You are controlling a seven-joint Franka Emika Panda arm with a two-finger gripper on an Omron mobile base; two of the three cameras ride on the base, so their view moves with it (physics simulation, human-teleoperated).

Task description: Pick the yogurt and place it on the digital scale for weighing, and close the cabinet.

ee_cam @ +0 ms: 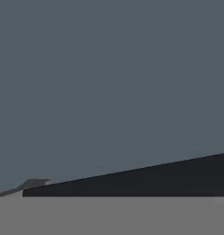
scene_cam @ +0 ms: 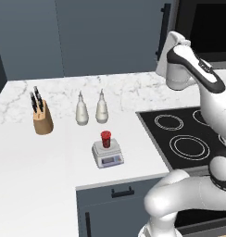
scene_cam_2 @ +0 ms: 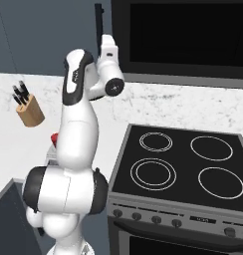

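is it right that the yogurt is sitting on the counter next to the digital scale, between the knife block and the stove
Not quite. The left base view shows the yogurt standing on the plate of the digital scale, not on the counter beside it. The rest holds: it sits between the knife block and the stove.

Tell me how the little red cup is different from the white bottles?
The yogurt is red, short and flat-topped; the two white bottles are pale, taller and narrow to thin necks. The yogurt stands on the digital scale; the bottles stand on the counter. All stand upright.

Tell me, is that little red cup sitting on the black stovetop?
No, the small red cup stands on the light-grey square scale, left of the black stovetop.
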